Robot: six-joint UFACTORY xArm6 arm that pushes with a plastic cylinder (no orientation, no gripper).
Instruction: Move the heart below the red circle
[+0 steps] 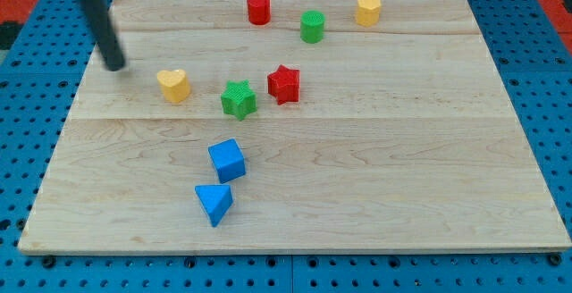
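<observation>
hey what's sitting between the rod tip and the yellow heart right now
Nothing. In the camera view, only bare wood lies between my tip and the yellow heart, which sits to the tip's lower right.

rod [96, 20] — upper end blurred, cut off at view's top

Wooden board [357, 168] on blue pegboard [27, 105]

Yellow heart [173, 85] lies left — well below-left of red circle [258, 8].
</observation>
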